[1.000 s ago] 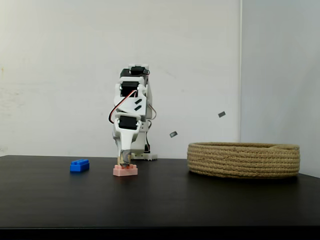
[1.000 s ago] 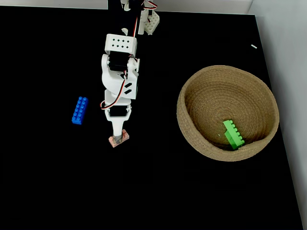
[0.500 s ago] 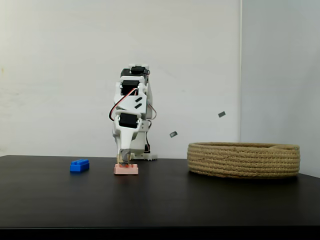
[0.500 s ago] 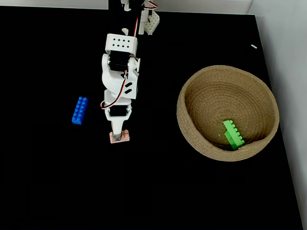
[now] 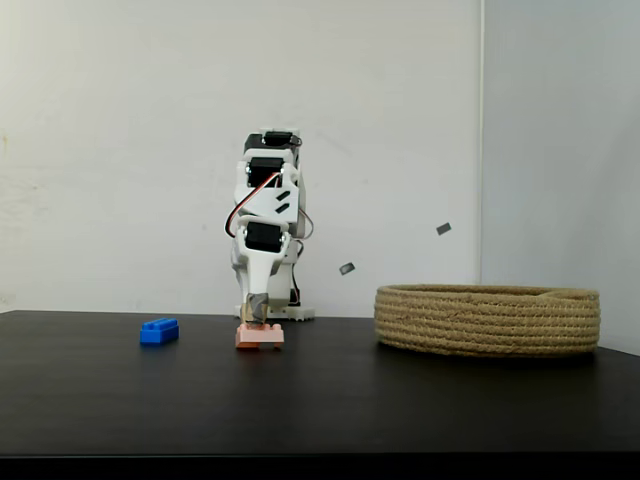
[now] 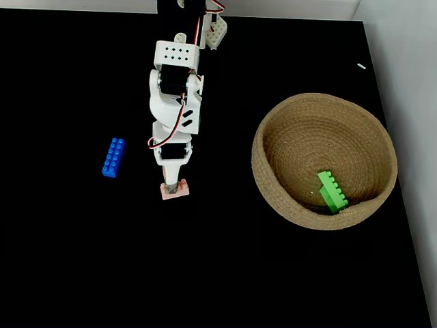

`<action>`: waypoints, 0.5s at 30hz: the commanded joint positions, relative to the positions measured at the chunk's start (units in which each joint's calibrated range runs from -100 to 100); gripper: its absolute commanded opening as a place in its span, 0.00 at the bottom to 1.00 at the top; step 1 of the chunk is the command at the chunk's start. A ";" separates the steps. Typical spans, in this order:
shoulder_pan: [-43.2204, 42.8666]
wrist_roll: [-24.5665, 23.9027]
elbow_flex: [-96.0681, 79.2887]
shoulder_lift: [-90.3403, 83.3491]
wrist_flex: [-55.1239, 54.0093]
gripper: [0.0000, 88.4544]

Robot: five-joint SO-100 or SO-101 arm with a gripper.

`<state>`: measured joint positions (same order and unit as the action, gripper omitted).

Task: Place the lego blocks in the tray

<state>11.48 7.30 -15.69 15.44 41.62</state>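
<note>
Pink brick (image 6: 175,191) sat pinched in the end effector (image 6: 173,186) still on the black surface (image 6: 82,260), the grasp seemingly done, so the next move called for a lift and carry rightward over the rope tray (image 6: 273,198), where the green brick (image 6: 332,191) lay, the blue brick (image 6: 113,156) waiting.

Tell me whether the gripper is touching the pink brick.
Touching: in the side-on fixed view the gripper tips meet the pink brick with no gap.
</note>
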 commanded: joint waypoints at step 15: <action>-1.09 0.29 2.60 0.73 8.32 0.31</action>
<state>11.07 7.84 -13.65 15.95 47.95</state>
